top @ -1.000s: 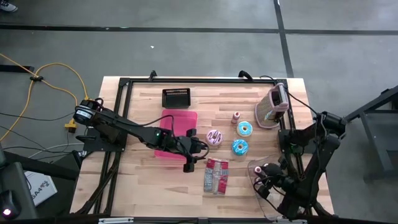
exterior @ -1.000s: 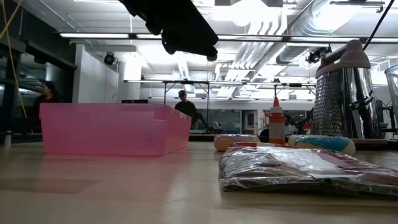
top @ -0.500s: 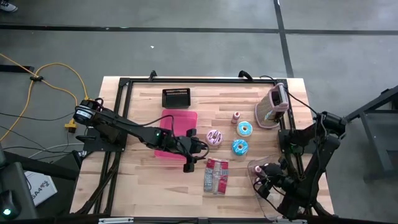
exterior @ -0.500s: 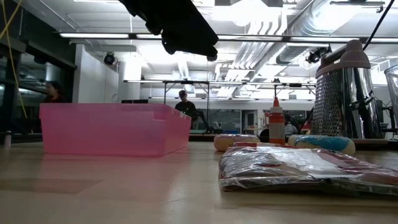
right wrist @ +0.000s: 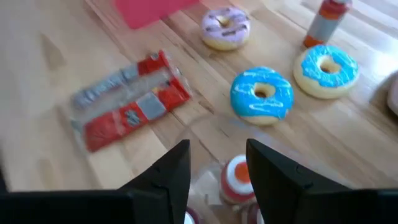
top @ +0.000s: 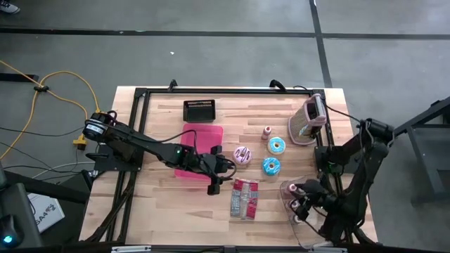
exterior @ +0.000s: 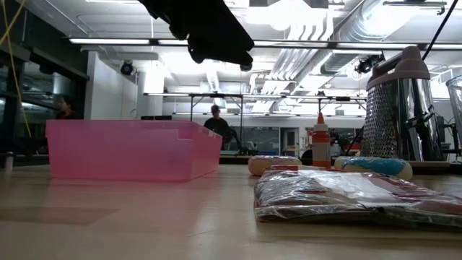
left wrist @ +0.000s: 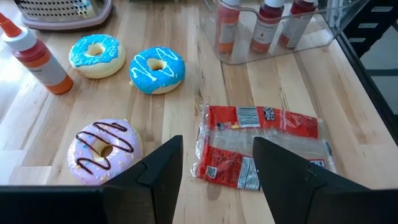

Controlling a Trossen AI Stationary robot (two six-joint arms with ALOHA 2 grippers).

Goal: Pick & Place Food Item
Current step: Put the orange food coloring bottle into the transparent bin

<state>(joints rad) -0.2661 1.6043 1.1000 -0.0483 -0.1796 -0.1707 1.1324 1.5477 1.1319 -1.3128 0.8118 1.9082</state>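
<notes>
Since a second ago the right gripper has risen a little, while the left arm has stayed put. The right gripper hangs over a clear container of red-capped bottles; its fingers stand apart with nothing between them. The left gripper hovers just beside the pink bin, its fingers spread and empty, above the bare wood between the pink-frosted donut and the red-and-clear snack packet. The packet lies flat on the wooden table, near the front edge. Two blue-frosted donuts sit beyond it, close to each other, with a small sauce bottle next to them and a box grater standing toward the right edge. A black wire basket rests behind the bin
</notes>
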